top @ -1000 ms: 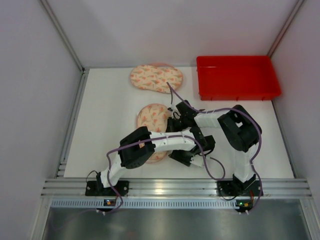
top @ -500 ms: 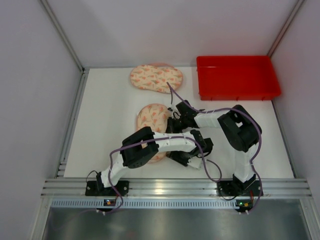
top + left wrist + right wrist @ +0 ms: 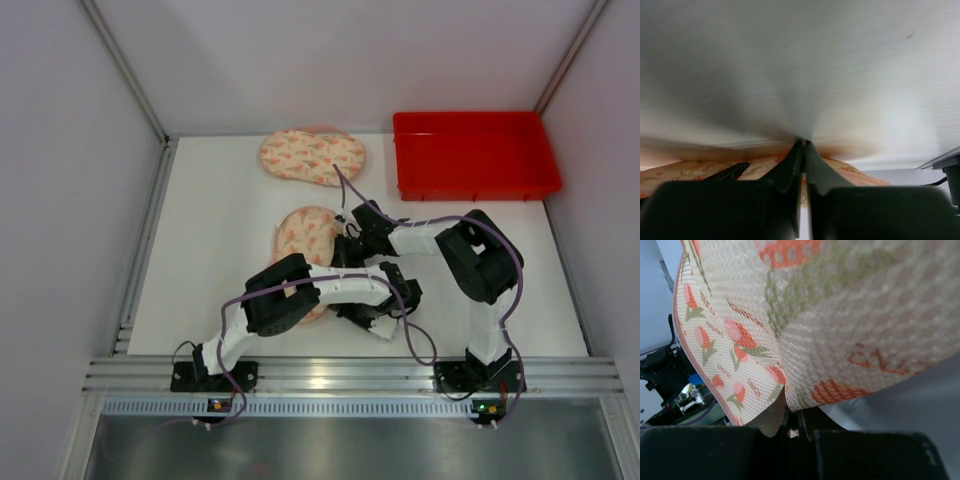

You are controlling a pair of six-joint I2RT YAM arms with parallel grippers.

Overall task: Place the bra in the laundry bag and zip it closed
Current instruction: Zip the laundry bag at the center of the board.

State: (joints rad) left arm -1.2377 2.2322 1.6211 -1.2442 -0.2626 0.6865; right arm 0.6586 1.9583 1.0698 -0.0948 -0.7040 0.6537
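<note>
Your right gripper (image 3: 790,429) is clamped on the cream mesh laundry bag with an orange, pink and green flower print (image 3: 840,315). The fabric is pinched just inside its pink piped edge and billows up over the fingers, filling most of the right wrist view. Your left gripper (image 3: 804,146) has its jaws drawn together so the tips meet. The same printed fabric lies just behind them on both sides, but you cannot tell whether a fold is caught between them. From above, the bag lies at the middle of the table, partly under both forearms. A second cream, flower-printed padded piece with a thin pink loop at its far edge (image 3: 312,157) lies well apart at the far side, and you cannot tell whether that is the bra. Orange marks like lettering sit on the mesh near the pinch, with tiny print beside the flowers, and none of it can be read. The smooth white tabletop (image 3: 210,260) is boxed in by pale grey walls (image 3: 300,60). A red plastic tray (image 3: 470,190) stands at the far right, and an aluminium rail (image 3: 330,375) runs along the near edge.
</note>
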